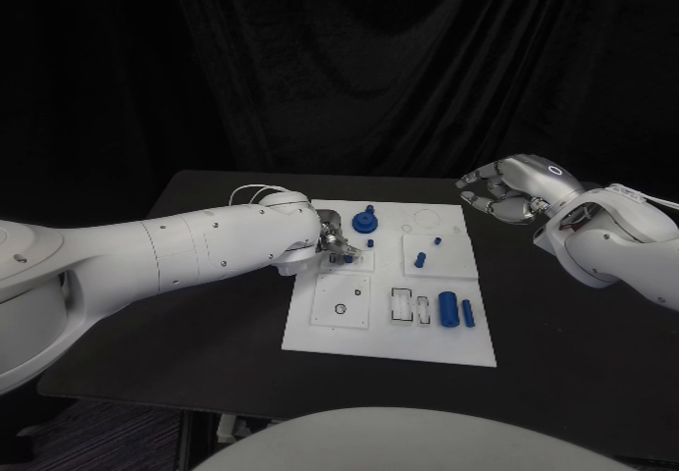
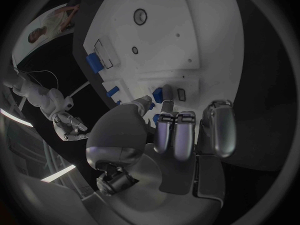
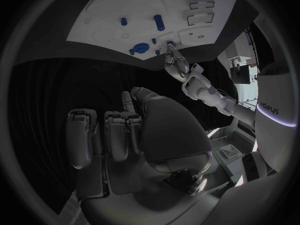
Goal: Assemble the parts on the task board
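The board (image 1: 390, 334) lies at the middle of the table (image 1: 566, 334). The left hand (image 1: 334, 245) is down on the board's 10 o'clock part, fingertips (image 2: 167, 96) against a small blue part (image 2: 167, 91) by a slot; whether it pinches that part or only touches it, I cannot tell. Just at 1 o'clock from this hand stands a round blue knob (image 1: 365, 221), close but apart from it. A small peg (image 1: 420, 260) lies at 3 o'clock from the hand, near the board's centre, and a tiny one (image 1: 438, 239) beyond it. Two long blue bars (image 1: 448, 308) lie side by side at the board's 4 o'clock part, well apart from both hands. The right hand (image 1: 506, 188) hovers off the board's 1 o'clock corner, fingers curled in, holding nothing, well apart from every part.
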